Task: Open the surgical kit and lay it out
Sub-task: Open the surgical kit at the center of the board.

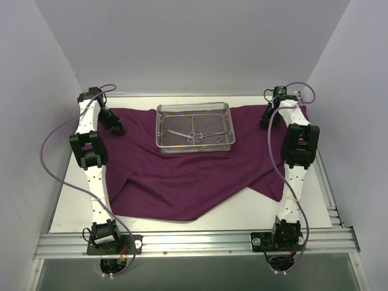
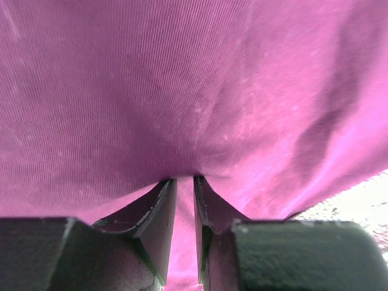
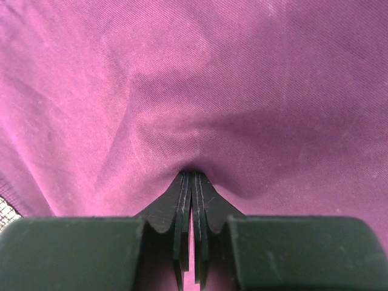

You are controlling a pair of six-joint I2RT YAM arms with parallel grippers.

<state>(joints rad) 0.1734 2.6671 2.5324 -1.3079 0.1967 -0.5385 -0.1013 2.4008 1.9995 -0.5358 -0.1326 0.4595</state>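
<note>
Purple cloth spread mid-frame; mesh tray with instruments set upper centre. Left gripper slightly open at cloth upper left, cloth pinched by right gripper upper right, jaws narrow.

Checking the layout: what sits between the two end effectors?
In the top view, the wire tray holding scissors sits on the cloth between the left end effector and right end effector.

1. Top view: I'm seeing even, diffuse overhead light. Soft shadows under the arms and in the cloth folds. Sharp, no glare.
2. Left wrist: bright, cloth washed out to pink. Left gripper blurred up close. Tabletop corner overexposed.
3. Right wrist: dimmer, weave sharp, right gripper soft.
</note>
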